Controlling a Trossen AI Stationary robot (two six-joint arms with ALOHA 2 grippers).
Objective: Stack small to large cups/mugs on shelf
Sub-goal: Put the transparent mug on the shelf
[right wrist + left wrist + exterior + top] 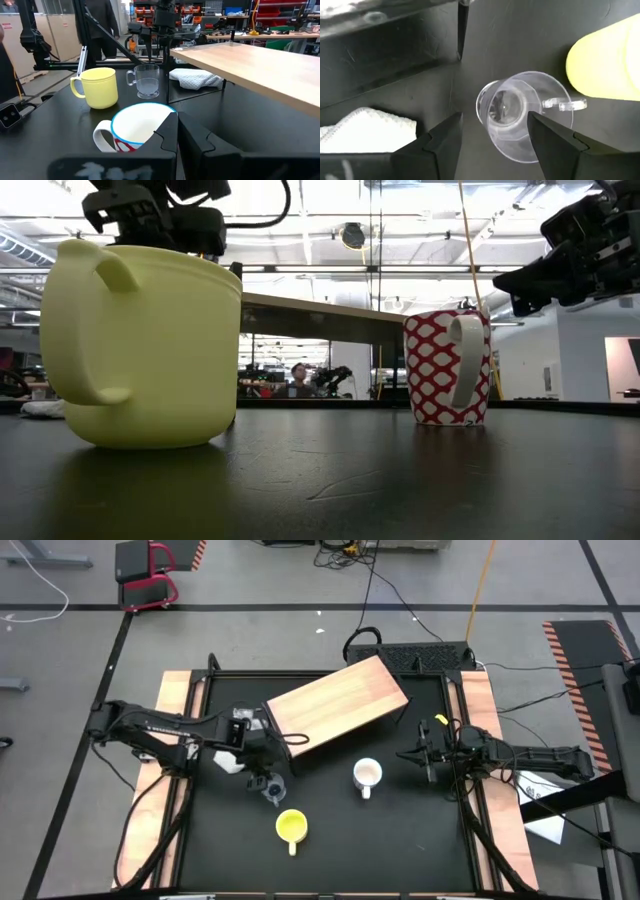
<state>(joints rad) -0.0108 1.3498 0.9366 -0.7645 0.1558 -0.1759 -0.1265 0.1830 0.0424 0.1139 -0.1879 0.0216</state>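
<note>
The left gripper (492, 137), fingers spread and empty, hovers over the clear glass cup (512, 112); it should descend centred, avoiding the handle; the right gripper's (428, 753) fingers cannot be judged.

Bright, even light falls from ceiling strips overhead — the black tabletop (400, 480) shows pale sheen and soft reflections. The yellow mug (140, 345) looms close and slightly soft; in the left wrist view it blurs — the glass cup (520, 112) glints.
</note>
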